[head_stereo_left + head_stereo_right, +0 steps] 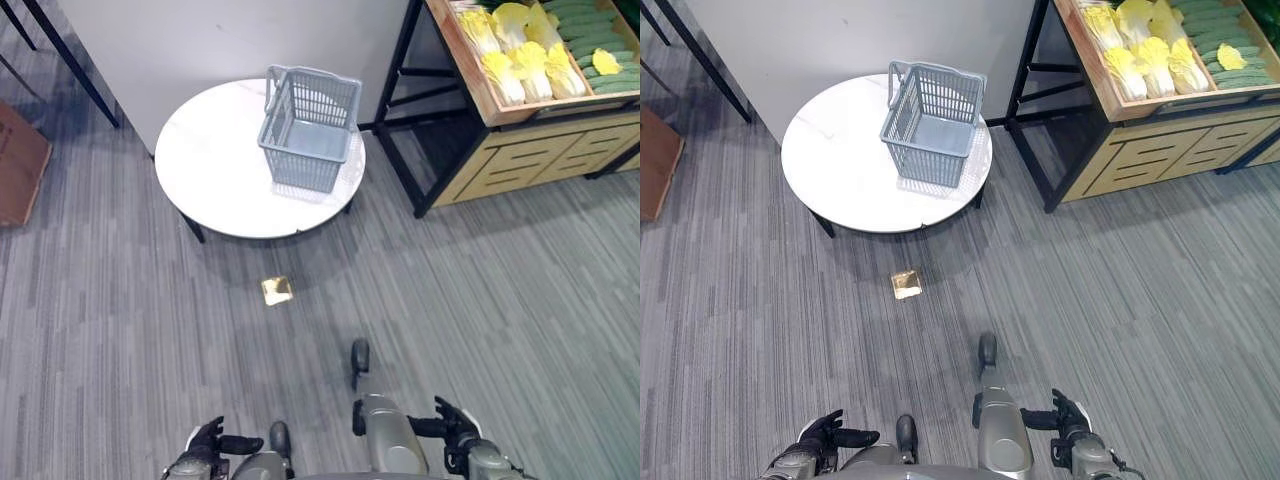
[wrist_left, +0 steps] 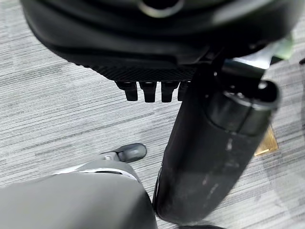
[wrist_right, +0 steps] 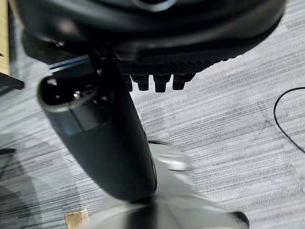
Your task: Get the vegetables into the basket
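Both hands hang low at the bottom edge, well back from the work: the left hand (image 1: 208,440) has relaxed fingers and its thumb out, holding nothing, and the right hand (image 1: 455,420) is just the same. Ahead, the grey basket (image 1: 309,128) stands upright and empty on the round white table (image 1: 215,170). The vegetables (image 1: 520,50), yellow-white cabbages beside green cucumbers, lie in the wooden crate (image 1: 470,70) on the stand at upper right, apart from the table. A small gold plate (image 1: 277,290) sits in the grey floor

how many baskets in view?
1. A grey basket stands empty on the round white table, toward the side nearer the wooden produce crate.
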You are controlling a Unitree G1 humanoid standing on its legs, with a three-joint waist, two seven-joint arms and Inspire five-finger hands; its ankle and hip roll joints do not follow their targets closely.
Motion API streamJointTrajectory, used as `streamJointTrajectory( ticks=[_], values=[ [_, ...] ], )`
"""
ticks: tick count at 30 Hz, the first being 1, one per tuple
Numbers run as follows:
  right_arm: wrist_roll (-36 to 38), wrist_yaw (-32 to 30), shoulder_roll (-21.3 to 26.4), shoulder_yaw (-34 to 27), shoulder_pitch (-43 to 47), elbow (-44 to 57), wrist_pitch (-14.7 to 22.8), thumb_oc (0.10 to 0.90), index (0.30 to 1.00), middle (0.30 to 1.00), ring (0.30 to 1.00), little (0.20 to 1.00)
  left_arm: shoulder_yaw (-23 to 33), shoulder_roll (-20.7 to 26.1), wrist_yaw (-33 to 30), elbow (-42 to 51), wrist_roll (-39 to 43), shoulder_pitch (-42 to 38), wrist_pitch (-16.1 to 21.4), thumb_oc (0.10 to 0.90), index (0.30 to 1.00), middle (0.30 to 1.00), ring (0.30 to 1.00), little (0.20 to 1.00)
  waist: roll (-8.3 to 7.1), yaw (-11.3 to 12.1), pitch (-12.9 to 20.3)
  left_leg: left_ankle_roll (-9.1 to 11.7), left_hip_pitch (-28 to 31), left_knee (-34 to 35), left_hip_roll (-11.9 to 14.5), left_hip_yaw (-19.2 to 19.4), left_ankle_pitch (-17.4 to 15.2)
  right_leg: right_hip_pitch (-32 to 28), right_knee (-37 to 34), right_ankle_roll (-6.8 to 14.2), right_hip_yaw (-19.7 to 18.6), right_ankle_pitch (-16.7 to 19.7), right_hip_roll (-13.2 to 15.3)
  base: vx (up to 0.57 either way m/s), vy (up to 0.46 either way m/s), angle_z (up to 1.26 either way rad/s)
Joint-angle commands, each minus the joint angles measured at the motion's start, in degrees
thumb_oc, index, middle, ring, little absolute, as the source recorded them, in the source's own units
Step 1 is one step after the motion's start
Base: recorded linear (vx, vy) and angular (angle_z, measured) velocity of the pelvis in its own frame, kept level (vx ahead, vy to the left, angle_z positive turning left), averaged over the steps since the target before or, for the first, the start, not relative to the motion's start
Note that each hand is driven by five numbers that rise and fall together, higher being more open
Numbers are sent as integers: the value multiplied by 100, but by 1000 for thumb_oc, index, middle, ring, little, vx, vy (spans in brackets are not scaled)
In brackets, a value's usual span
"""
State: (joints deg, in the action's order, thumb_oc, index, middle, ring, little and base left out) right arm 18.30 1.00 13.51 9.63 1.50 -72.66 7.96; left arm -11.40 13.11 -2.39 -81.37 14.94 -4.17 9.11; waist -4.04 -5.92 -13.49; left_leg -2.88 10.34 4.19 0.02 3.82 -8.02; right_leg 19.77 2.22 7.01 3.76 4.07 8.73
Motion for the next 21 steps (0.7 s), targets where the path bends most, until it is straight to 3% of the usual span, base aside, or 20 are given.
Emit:
streamJointTrajectory(
  ticks=[1,3,4,5,6,8,10,12,13,15,16,17,18,20,21],
  values=[
    [-163,96,290,182,215,41,144,900,1000,1000,1000,1000,-12,-153,39,60,-223,148,-4,900,1000,1000,1000,1000,207,5,51,671,-65,-863,207,-356,499,-362,274,62,73,744,-177,369,-225,92],
    [-147,83,325,168,201,46,150,900,1000,1000,1000,1000,15,-168,36,70,-170,151,-16,900,1000,1000,1000,1000,249,-3,63,743,-126,-1053,244,-403,634,-415,343,-10,136,635,-220,294,-205,60],
    [-82,69,393,135,195,63,172,900,1000,1000,1000,1000,37,-194,33,96,-84,145,0,900,1000,1000,1000,1000,298,-11,47,873,-276,-1481,274,-500,996,-485,474,-144,197,448,-283,253,-188,15],
    [-82,70,395,135,195,63,173,900,1000,1000,1000,1000,37,-196,33,96,-84,145,0,900,1000,1000,1000,1000,302,-18,48,875,-282,-1488,277,-508,992,-484,478,-145,204,444,-283,335,-263,11],
    [-44,65,456,130,192,48,172,900,1000,1000,1000,1000,47,-195,7,182,19,81,14,900,1000,1000,1000,1000,325,-12,18,974,-525,-2036,296,-632,1363,-541,684,-310,167,155,-369,238,-185,8],
    [19,20,516,88,169,15,185,900,1000,1000,1000,1000,40,-172,-33,274,120,9,32,900,1000,1000,1000,1000,292,-2,-57,1098,-931,-2837,294,-587,1749,-673,861,-497,122,-88,-394,288,-234,12],
    [94,-34,588,23,145,-49,177,900,1000,1000,1000,1000,-44,-192,-26,384,156,-29,45,900,1000,1000,1000,1000,200,25,-171,1003,-1414,-3471,429,-216,1858,-892,989,-638,105,-321,-377,332,-255,14],
    [108,-50,609,-9,130,-101,178,900,1000,1000,1000,1000,-71,-199,-8,408,176,-31,54,900,1000,1000,1000,1000,192,79,-220,955,-1731,-3483,432,-94,1716,-1046,957,-631,129,-382,-370,274,-110,17],
    [95,-86,623,-19,118,-150,165,900,1000,1000,1000,1000,-121,-177,-46,480,179,-40,99,900,1000,1000,1000,1000,195,171,-265,869,-2297,-3026,422,143,1424,-1359,829,-546,142,-479,-369,303,0,14],
    [87,-80,617,-31,111,-172,154,900,1000,1000,1000,1000,-137,-162,-53,518,190,-25,113,900,1000,1000,1000,1000,195,218,-243,835,-2398,-2742,461,219,1351,-1433,770,-496,129,-512,-355,278,40,16],
    [56,-98,604,-27,70,-173,159,900,1000,1000,1000,1000,-160,-157,-78,533,146,16,142,900,1000,1000,1000,1000,242,262,-215,824,-2525,-2095,594,339,1403,-1565,710,-429,107,-599,-373,153,63,2],
    [56,-98,604,-28,70,-173,158,900,1000,1000,1000,1000,-161,-156,-78,533,146,16,142,900,1000,1000,1000,1000,240,265,-220,824,-2516,-2091,593,343,1405,-1570,710,-429,104,-599,-372,419,195,-12],
    [-26,-121,595,1,56,-185,162,900,1000,1000,1000,1000,-216,-151,-94,537,45,84,145,900,1000,1000,1000,1000,336,366,-175,870,-2468,-1071,782,345,1715,-1803,648,-340,-13,-707,-436,380,188,-31],
    [-42,-128,576,-13,49,-209,174,900,1000,1000,1000,1000,-200,-140,-120,410,-44,113,139,900,1000,1000,1000,1000,365,413,-110,919,-2453,-749,861,270,1948,-2019,603,-272,-136,-756,-440,434,220,-48],
    [-76,-115,559,-24,52,-220,165,900,1000,1000,1000,1000,-136,-143,-100,364,-14,159,127,900,1000,1000,1000,1000,361,422,-50,872,-2329,-702,820,218,1850,-2079,621,-243,-220,-797,-436,343,206,-73]
  ],
)
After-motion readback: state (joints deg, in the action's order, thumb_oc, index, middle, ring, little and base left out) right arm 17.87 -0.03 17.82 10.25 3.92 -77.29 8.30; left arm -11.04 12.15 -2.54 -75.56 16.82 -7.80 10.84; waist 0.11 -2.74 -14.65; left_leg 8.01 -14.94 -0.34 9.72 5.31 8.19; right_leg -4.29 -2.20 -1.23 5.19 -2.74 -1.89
